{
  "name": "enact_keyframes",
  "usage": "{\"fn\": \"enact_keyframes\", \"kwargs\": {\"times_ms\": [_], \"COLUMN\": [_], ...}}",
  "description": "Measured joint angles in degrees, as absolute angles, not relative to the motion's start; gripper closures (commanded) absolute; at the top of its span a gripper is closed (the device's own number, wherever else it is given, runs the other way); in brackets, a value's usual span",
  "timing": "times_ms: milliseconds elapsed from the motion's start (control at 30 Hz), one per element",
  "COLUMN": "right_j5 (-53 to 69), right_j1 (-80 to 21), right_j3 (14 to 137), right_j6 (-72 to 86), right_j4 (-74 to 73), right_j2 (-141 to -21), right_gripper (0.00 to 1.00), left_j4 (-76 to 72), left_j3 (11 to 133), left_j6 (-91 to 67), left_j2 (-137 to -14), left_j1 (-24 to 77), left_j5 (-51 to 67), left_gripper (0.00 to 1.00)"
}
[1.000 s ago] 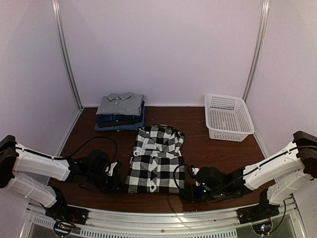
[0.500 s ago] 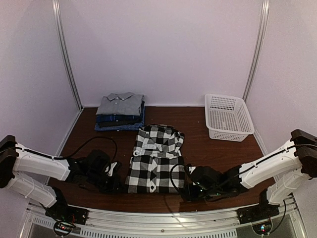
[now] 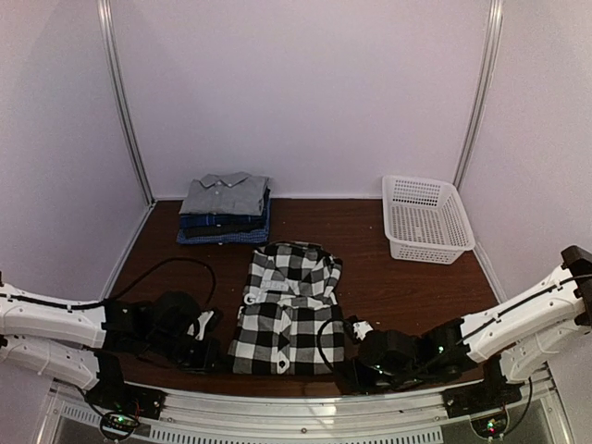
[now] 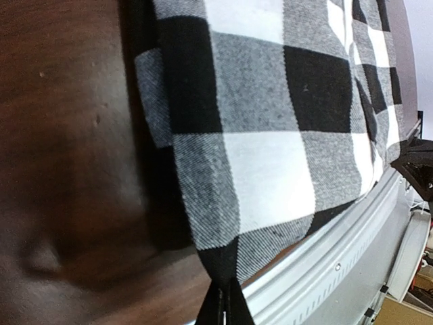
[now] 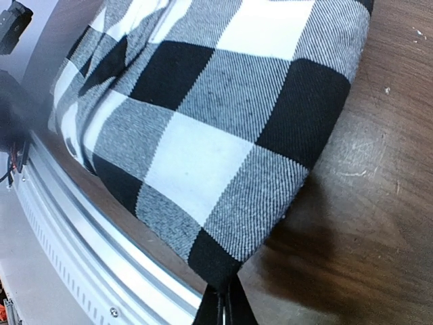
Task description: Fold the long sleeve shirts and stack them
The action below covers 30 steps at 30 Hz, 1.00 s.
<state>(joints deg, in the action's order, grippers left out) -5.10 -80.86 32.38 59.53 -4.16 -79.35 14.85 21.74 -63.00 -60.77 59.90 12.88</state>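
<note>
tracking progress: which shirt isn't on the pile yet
The black-and-white check shirt, lying alone at the near edge; the grey shirt and blue ones beneath it are stacked far left.

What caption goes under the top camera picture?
The left gripper and right gripper pinch the checked shirt by its near corners; folded shirts and a basket sit behind.

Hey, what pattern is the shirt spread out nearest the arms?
The shirt is a large black-and-white check, clearest in the right wrist view.

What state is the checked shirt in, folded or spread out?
Folded lengthwise: the checked shirt lies as a long rectangle, no sleeves sticking out; not yet folded across.
</note>
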Motion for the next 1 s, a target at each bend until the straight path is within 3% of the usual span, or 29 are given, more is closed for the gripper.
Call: {"fn": "enact_keyframes", "kwargs": {"times_ms": [367, 633, 833, 1000], "right_j5": [-13.04, -18.22, -14.44, -4.27], "right_j1": [-92.68, -90.91, -72.18, -49.25], "right_j3": [33.93, 42.30, 50.61, 57.14], "right_j6": [67.96, 67.81, 56.69, 46.26], "right_j4": [-11.03, -19.51, -18.20, -10.11], "right_j2": [-75.85, -72.71, -73.84, -85.06], "right_gripper": [1.00, 1.00, 1.00, 1.00], "left_j4": [25.65, 33.87, 30.92, 25.23], "left_j3": [27.51, 40.12, 49.47, 62.43], "left_j6": [-73.14, -71.13, -57.65, -46.02], "left_j2": [-55.81, -57.08, -66.11, -85.25], "left_j1": [75.44, 73.32, 52.71, 36.38], "left_j5": [1.04, -8.08, -2.31, 8.05], "left_gripper": [1.00, 1.00, 1.00, 1.00]}}
